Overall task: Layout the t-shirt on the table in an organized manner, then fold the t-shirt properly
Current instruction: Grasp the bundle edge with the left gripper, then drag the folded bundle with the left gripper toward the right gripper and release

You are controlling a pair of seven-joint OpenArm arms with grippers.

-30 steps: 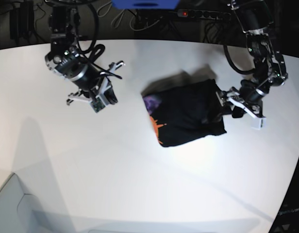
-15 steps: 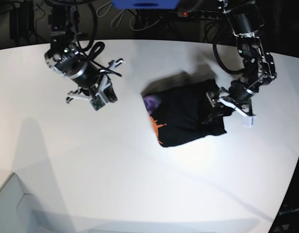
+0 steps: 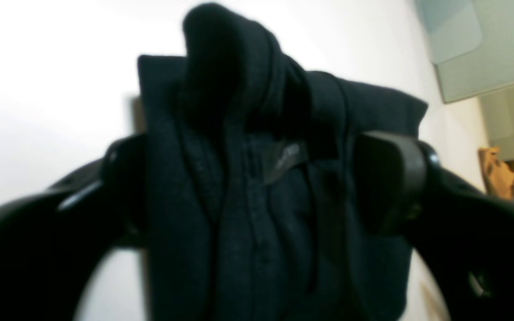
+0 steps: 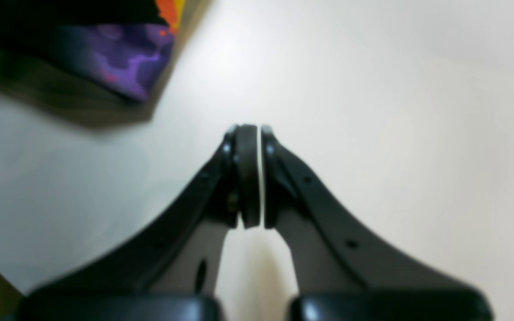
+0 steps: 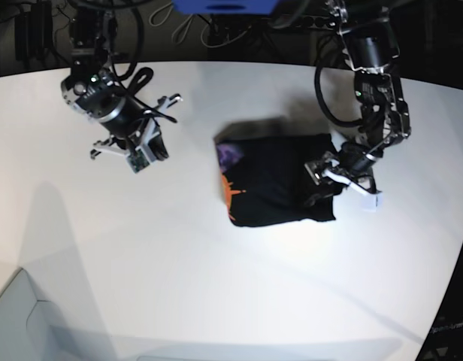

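Note:
The black t-shirt point(image 5: 273, 184) lies folded into a small rectangle on the white table point(image 5: 216, 286), with an orange mark point(image 5: 230, 195) and a purple patch point(image 5: 230, 156) at its left end. My left gripper point(image 5: 328, 180) is at the shirt's right end. In the left wrist view its fingers point(image 3: 391, 178) stand on both sides of a thick bunch of black cloth point(image 3: 257, 200). My right gripper point(image 5: 137, 150) hovers left of the shirt, apart from it. In the right wrist view it point(image 4: 252, 174) is shut and empty, with the purple patch point(image 4: 118, 58) at the top left.
A grey bin point(image 5: 21, 323) sits at the lower left corner. Cables and a power strip point(image 5: 307, 19) run behind the table's back edge. The table's curved edge point(image 5: 461, 248) drops off at the right.
My left gripper has moved left and the shirt has slid left with it, now squarer. My right gripper has drifted slightly left and up.

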